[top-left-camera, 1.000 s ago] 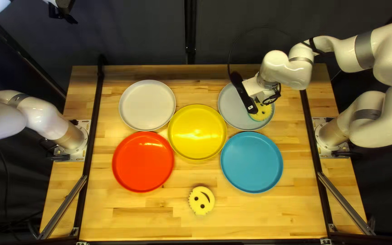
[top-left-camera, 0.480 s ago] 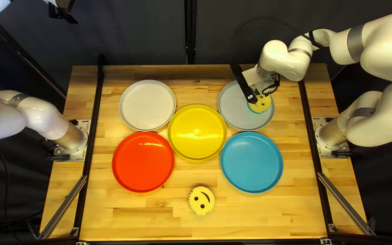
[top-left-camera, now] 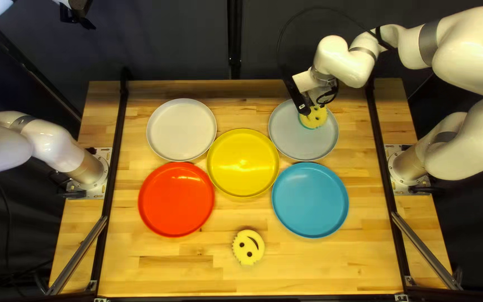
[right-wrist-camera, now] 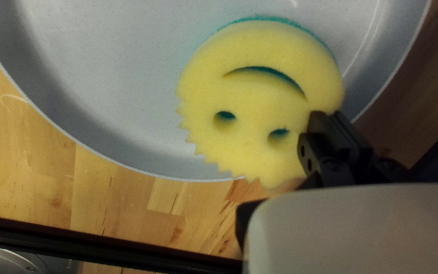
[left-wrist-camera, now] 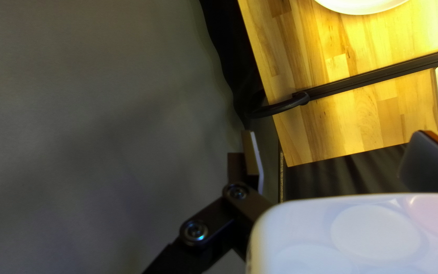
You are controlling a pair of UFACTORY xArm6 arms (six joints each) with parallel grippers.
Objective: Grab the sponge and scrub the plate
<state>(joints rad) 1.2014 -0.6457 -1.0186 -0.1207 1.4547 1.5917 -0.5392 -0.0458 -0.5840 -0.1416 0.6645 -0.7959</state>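
My right gripper (top-left-camera: 321, 96) is over the far side of the grey plate (top-left-camera: 303, 148), at the right of the top left view. It holds a round yellow smiley sponge (top-left-camera: 316, 118) with a green underside, inside the plate's rim. In the right wrist view the gripper (right-wrist-camera: 330, 119) pinches the edge of the sponge (right-wrist-camera: 259, 101), which lies over the plate (right-wrist-camera: 102, 91) near its rim. My left gripper (top-left-camera: 78, 14) hangs beyond the table's far left corner; in the left wrist view the gripper (left-wrist-camera: 338, 152) has its fingers wide apart, nothing between them.
A white plate (top-left-camera: 181, 130), a yellow plate (top-left-camera: 243, 163), a red plate (top-left-camera: 176, 199) and a blue plate (top-left-camera: 309, 200) share the table. A second smiley sponge (top-left-camera: 248, 247) lies near the table's near edge. Black rails (top-left-camera: 114, 162) run along both sides.
The right arm has moved toward the table's far edge and slightly left, carrying the sponge with it across the grey plate. The left arm has stayed still.
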